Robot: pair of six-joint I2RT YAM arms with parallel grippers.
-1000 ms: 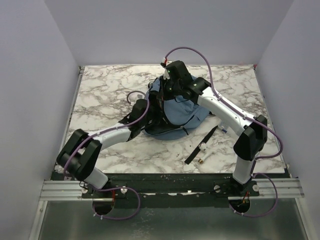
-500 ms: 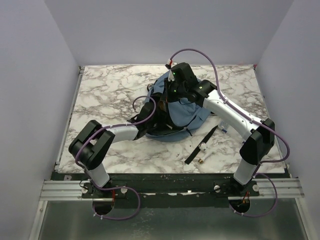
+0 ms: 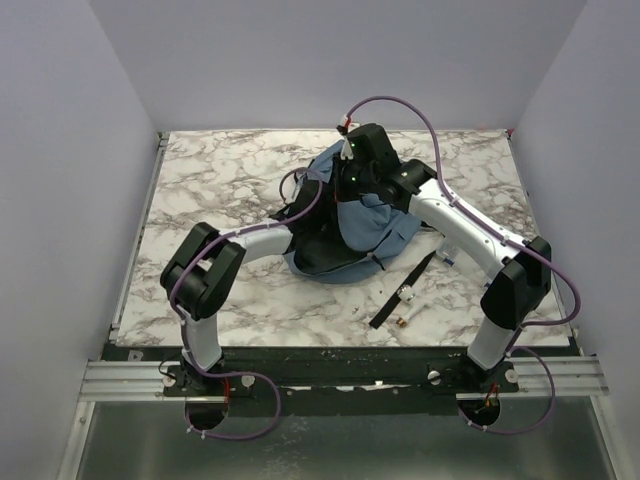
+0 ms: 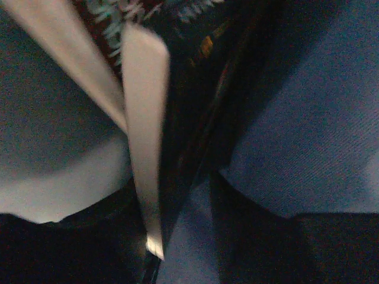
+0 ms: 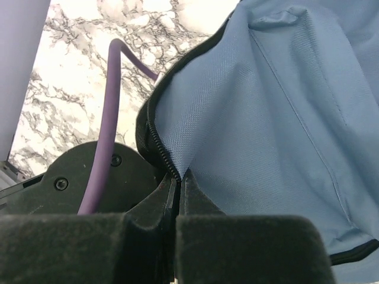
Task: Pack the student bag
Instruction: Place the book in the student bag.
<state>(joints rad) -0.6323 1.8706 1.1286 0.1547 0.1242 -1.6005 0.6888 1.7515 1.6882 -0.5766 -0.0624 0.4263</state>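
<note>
The dusty-blue student bag (image 3: 378, 226) lies in the middle of the marble table, its mouth facing left. My right gripper (image 3: 345, 188) is shut on the bag's zipper edge (image 5: 161, 148) and holds the opening up; the right wrist view shows its jaws (image 5: 176, 177) pinched on the black zipper teeth. My left arm reaches into the opening, so the top view hides the left gripper. In the left wrist view the left gripper (image 4: 216, 222) is inside the dark bag (image 4: 320, 148), jaws apart, beside the cream edge of a dark-covered book (image 4: 145, 154).
A black webbing strap (image 3: 406, 286) trails on the table (image 3: 210, 180) right of the bag. Two small white-and-gold cylinders (image 3: 405, 296) (image 3: 400, 322) lie beside it. My left arm's black wrist (image 5: 89, 177) and purple cable (image 5: 109, 118) sit close under the right gripper.
My left arm has pushed further forward and right, deeper into the bag. My right gripper has stayed shut on the zipper edge and shifted slightly right.
</note>
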